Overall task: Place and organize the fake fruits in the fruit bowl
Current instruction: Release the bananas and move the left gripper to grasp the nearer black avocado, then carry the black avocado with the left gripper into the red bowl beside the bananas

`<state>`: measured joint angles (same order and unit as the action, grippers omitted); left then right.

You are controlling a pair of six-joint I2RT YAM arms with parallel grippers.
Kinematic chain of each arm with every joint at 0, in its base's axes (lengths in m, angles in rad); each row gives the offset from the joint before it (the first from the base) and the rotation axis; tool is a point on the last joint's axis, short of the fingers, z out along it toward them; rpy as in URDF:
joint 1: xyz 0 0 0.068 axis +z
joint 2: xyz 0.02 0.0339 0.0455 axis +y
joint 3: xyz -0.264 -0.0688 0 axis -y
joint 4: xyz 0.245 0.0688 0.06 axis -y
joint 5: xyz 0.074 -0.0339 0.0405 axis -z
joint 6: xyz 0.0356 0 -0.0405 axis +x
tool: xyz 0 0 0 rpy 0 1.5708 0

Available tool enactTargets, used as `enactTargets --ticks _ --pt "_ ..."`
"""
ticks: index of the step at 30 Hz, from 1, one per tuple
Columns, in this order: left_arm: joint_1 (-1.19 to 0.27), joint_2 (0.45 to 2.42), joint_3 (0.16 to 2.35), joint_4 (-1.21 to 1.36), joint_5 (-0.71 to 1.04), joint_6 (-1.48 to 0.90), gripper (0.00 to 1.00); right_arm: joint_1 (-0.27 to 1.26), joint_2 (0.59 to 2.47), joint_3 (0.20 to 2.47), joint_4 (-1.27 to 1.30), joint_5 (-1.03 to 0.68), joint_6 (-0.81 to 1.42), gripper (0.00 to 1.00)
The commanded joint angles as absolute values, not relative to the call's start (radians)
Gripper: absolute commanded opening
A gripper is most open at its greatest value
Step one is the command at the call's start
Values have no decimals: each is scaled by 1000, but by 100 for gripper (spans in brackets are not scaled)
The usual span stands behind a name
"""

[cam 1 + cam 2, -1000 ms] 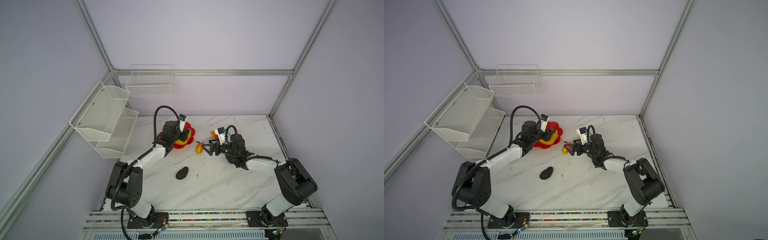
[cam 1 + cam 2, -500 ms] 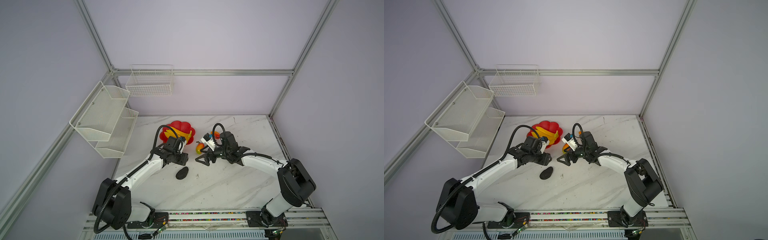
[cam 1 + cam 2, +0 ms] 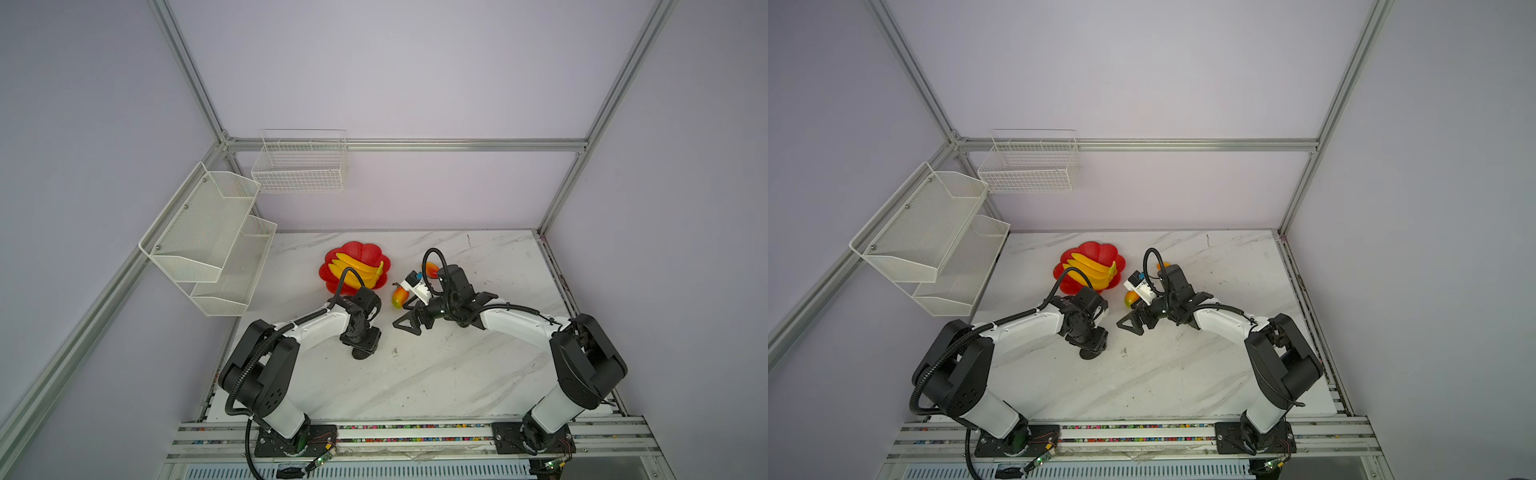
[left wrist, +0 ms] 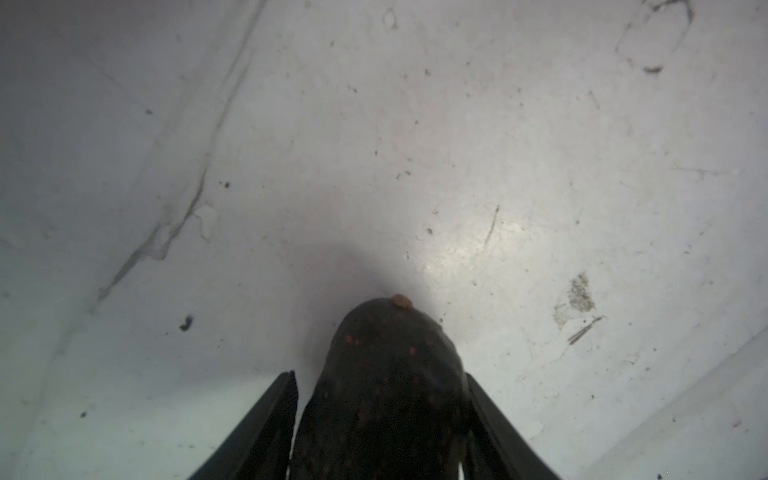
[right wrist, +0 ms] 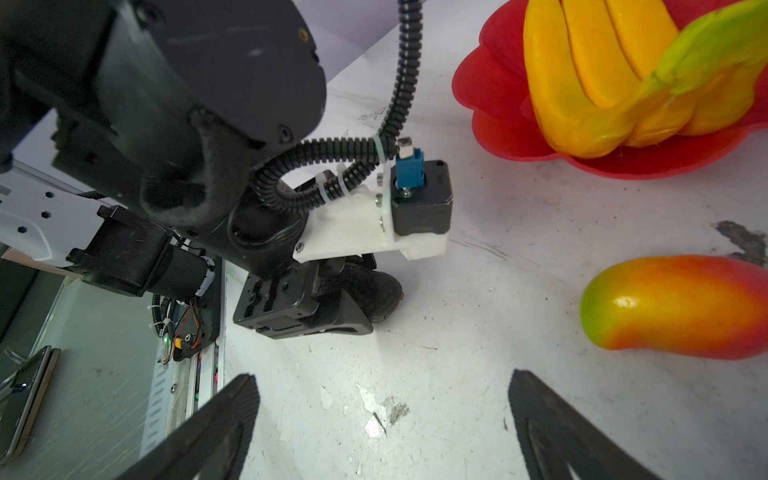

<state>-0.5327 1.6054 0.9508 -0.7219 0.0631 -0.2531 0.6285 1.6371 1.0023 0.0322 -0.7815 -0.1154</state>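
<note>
Left of the fruit bowl, two white mesh shelves and a wire basket hang on the walls. The bowl sits on the marble table and holds the bananas, which lie across it with the stem toward its right rim.

The left arm bends at the elbow and points its wrist down. The left gripper rests on the table on the near side of the bowl, jaws narrowly apart astride the avocado. One finger lies against the fruit; a sliver of table shows beside the other. The right arm stretches low toward the bowl's near side, and the right gripper is spread wide over bare table.

The avocado is black and rough, flecked with red, with a tan nub at its tip. A mango lies just right of the bowl, apart from it, glossy red-orange fading to green. A second mango lies further right, half hidden by the arm.
</note>
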Motion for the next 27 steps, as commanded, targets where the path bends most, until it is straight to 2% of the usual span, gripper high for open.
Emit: enactTargets --ticks 1,3,8,11,14,21,27 --pt "-538 1594 920 -730 30 -283 51 630 1636 1020 25 -770 -152 97" --pt "-537 1586 924 -729 16 -288 43 630 1634 1019 23 -768 -152 97" --pt "-516 1489 964 -712 5 -282 37 630 1617 999 71 -746 -136 97" --pt "-435 1423 980 -637 59 -271 33 630 1591 959 174 -672 -90 97" --pt "-364 1377 1026 -551 20 -292 32 630 1561 891 326 -579 -27 97" --pt "-223 1507 1153 -283 -11 -450 34 629 1531 817 468 -463 21 97" --pt "-187 1673 1289 -247 -134 -573 34 627 1519 813 467 -451 22 97"
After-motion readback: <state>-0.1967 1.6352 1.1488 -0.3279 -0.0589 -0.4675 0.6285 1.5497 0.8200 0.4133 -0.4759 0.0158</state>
